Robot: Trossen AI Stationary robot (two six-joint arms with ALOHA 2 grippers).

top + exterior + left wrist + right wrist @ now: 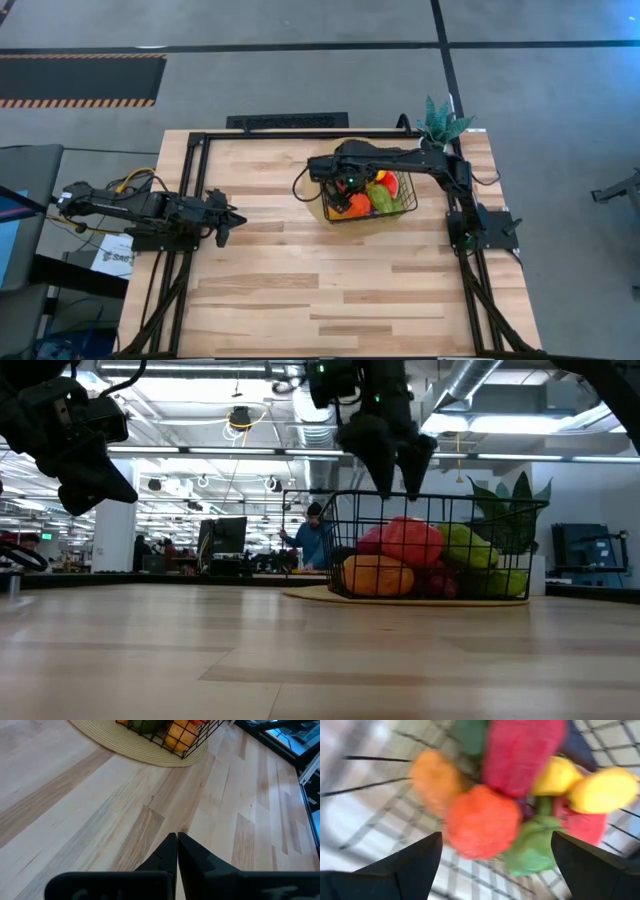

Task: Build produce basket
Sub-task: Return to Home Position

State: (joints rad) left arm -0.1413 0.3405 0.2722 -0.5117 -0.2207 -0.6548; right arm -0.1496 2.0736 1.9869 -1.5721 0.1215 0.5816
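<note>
You have bright, even light across the table, long ceiling lamps glowing behind, soft faint shadow beneath the basket

The basket is a black wire grid. The produce mixes orange-red, deep red, lemon yellow, leaf green and paler orange. The round mat is tan with fine woven rings. The bench shows pale wood planks with darker streaks. The left arm's fingers are black.
</note>
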